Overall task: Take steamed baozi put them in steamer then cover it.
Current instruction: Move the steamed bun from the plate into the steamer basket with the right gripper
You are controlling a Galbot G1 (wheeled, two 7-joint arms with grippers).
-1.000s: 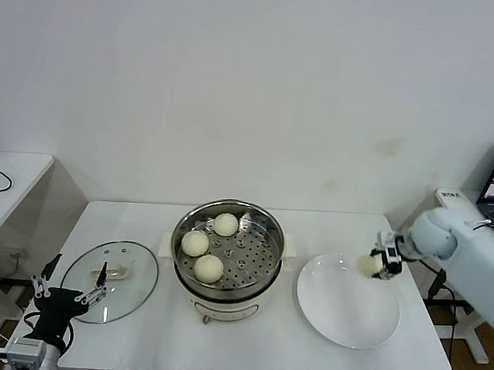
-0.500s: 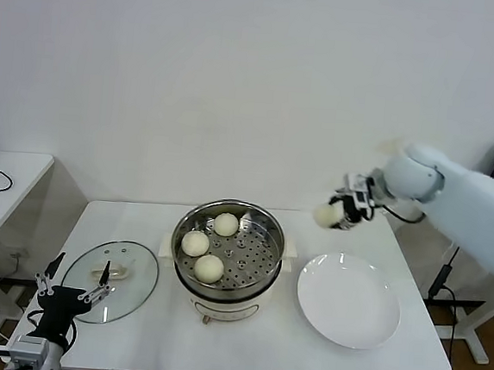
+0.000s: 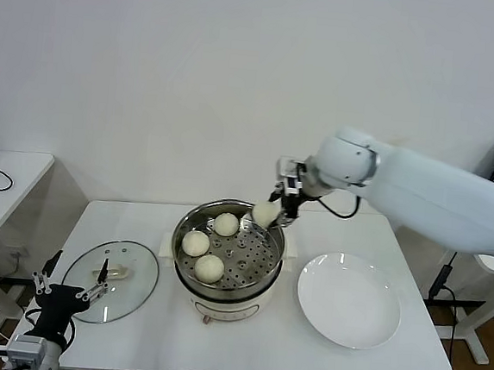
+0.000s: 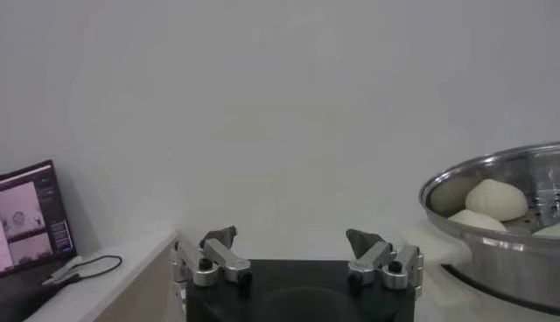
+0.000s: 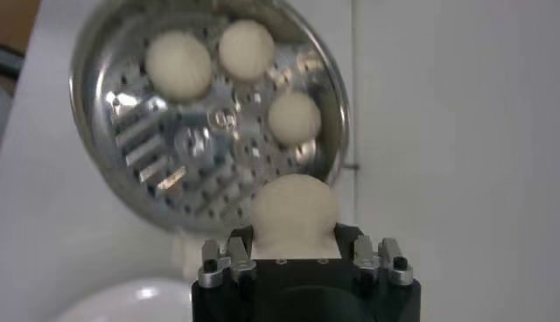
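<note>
White bench (image 3: pixel 242 345) carried everything: my right pincer (image 3: pixel 272 211) pinched the fourth baozi (image 3: pixel 264 213) over the steamer's (image 3: pixel 226 251) back rim, three baozi (image 3: pixel 208 268) inside; the cover (image 3: pixel 111 270) lay near the left edge, my left pincer (image 3: pixel 69 292) spread beside it.

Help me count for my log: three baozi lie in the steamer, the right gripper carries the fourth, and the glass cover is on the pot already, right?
Not the cover: in the head view it lies on the table beside the steamer, uncovered. The rest stands.
</note>
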